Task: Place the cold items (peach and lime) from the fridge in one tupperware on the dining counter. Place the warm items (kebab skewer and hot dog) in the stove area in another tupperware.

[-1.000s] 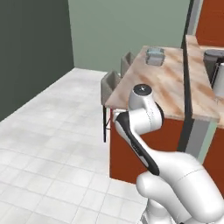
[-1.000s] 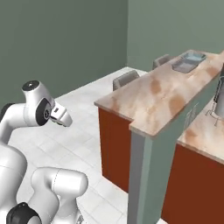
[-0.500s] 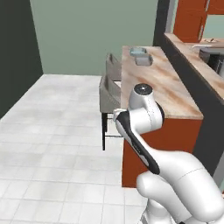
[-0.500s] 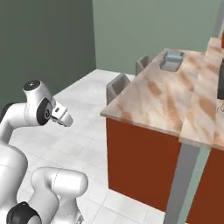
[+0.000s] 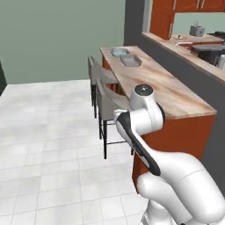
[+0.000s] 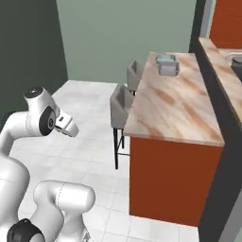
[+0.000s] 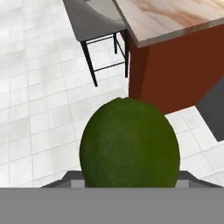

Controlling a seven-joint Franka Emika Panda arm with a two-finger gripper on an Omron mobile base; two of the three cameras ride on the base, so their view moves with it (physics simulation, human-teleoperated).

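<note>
Currently the hand grips the lime above the tiled floor, short of the dining tabletop, with bar stools beside it and the light blue tupperware and grey tupperware at its far end.

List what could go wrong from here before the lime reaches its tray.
1. The lime is round and sits between the tool's tips; a jolt while driving could roll it out onto the floor.
2. The blue tray and grey tray lie side by side at the counter's far end, so it could go into the wrong one.
3. The stools along the counter could snag the arm.
</note>
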